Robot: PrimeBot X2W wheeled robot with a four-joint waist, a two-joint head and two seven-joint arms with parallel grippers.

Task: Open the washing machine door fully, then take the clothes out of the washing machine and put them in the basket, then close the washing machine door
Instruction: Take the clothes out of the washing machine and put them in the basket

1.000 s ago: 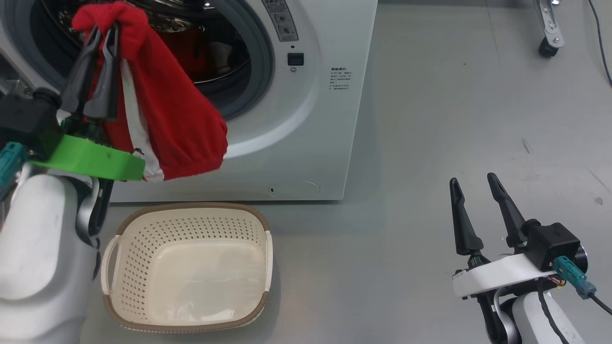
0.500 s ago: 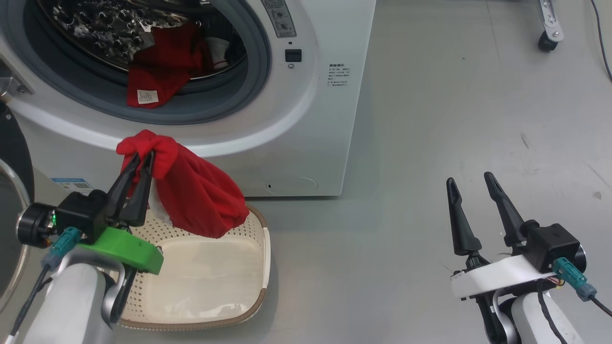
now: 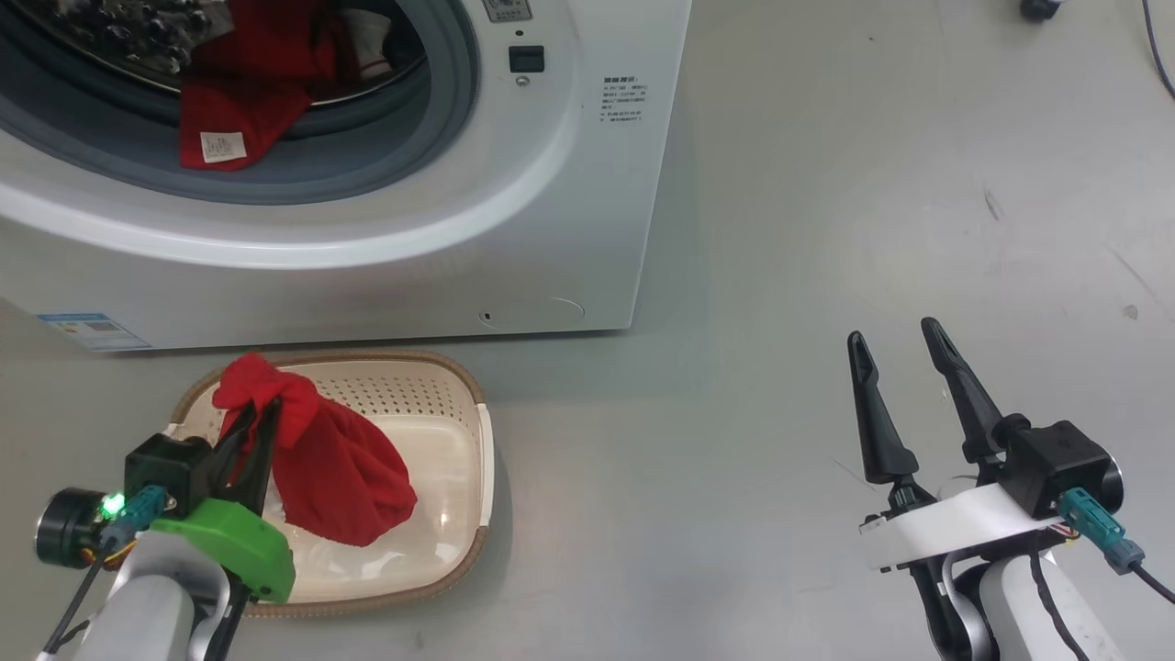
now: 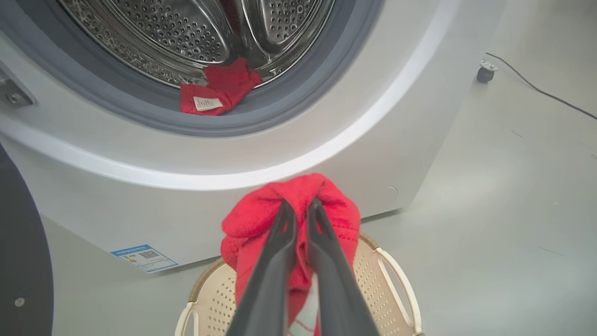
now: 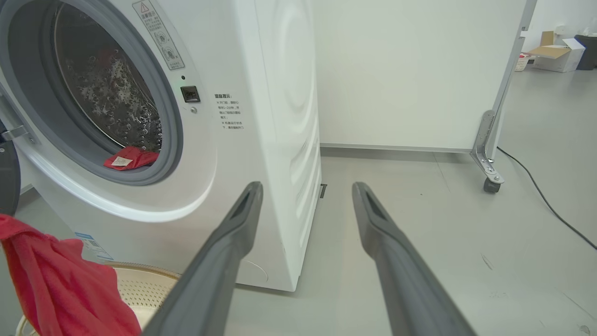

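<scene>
Left end effector (image 3: 260,415) is clenched on the bunched top of the red garment (image 3: 344,482), with cloth pinched in the narrow gap. The bundle hangs off the tips, long axis running down and to our right in the head view, bulk inside the rim of the basket (image 3: 413,393). We can't tell if its bottom rests on the basket floor yet. The basket sits just in front of the washing machine (image 3: 514,211), under the grip. We judge the coming move is a plain release: straight down, no sideways travel.

The second red piece (image 3: 239,110), white label showing, lies over the drum lip on the grey gasket, up and ahead of the left end effector. The left arm is clearly nearer to it. Right end effector (image 3: 892,332) is spread wide and holds nothing, well off to the right. The washing machine door (image 4: 21,261) stands swung aside at the left.
</scene>
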